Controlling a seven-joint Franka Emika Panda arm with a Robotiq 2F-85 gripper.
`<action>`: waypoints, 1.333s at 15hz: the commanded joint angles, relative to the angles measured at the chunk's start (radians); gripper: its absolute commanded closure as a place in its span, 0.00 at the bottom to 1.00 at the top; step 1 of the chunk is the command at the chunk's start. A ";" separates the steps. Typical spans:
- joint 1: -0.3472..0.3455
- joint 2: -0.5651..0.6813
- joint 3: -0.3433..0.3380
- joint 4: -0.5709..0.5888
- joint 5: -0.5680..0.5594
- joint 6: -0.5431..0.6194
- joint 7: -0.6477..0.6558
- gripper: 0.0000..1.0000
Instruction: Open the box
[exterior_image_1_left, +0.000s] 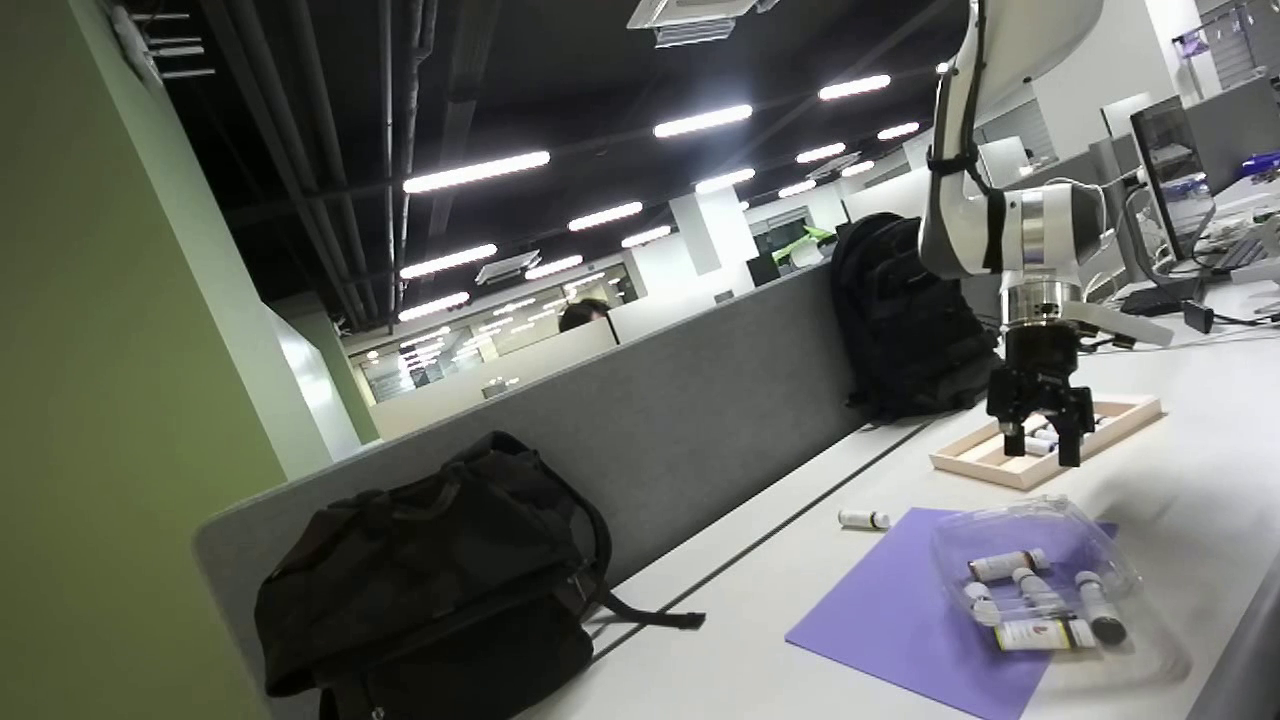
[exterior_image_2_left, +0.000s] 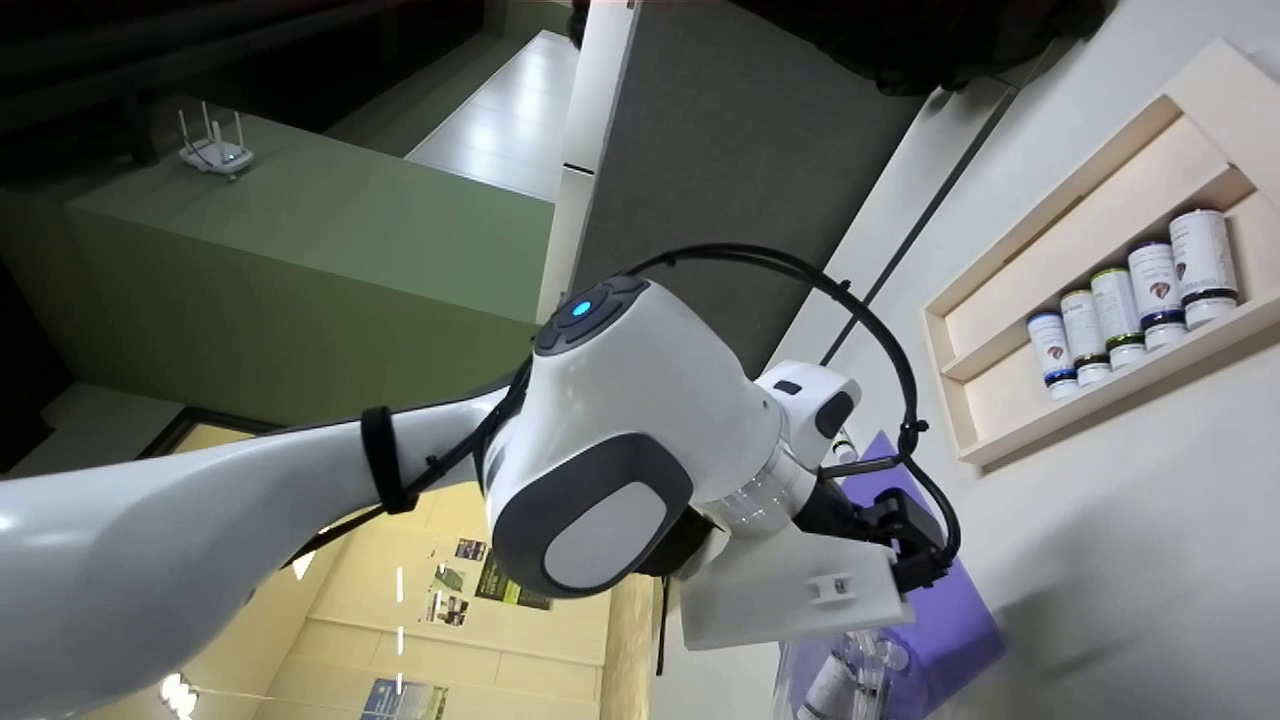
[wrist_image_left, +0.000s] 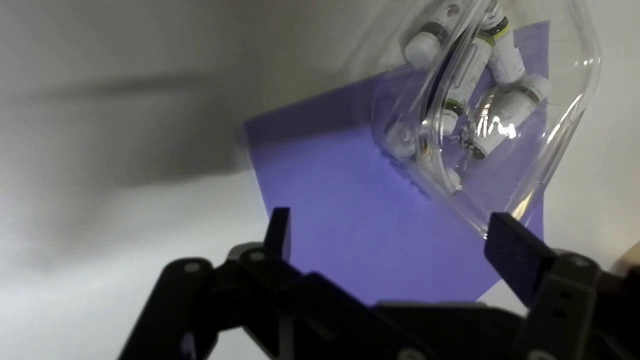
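The box (exterior_image_1_left: 975, 470) is a clear plastic container with bottles, partly on the purple sheet. In an exterior view a shallow wooden tray stands open at the top, with a divider and several small white bottles with dark bands in one compartment. The box is in the upper right of the wrist view. My gripper (exterior_image_1_left: 1042, 450) hangs in the air and overlaps the tray in that exterior view; it (exterior_image_2_left: 918, 550) also shows apart from the tray in an exterior view. In the wrist view the gripper (wrist_image_left: 387, 222) is open and empty, above the purple sheet (wrist_image_left: 350, 200).
The clear plastic box (wrist_image_left: 565, 120) with several bottles sits partly on the purple sheet; it touches the right fingertip's outline in the wrist view. A loose bottle (exterior_image_1_left: 863, 519) lies beside the sheet. Two black backpacks (exterior_image_1_left: 430, 590) stand at a grey partition (exterior_image_1_left: 720, 390).
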 joint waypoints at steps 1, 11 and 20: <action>-0.026 0.000 0.025 0.003 -0.004 -0.012 0.000 0.00; -0.046 0.032 0.057 0.023 -0.003 -0.136 -0.098 0.00; -0.057 0.040 0.051 0.028 0.003 -0.188 -0.190 0.00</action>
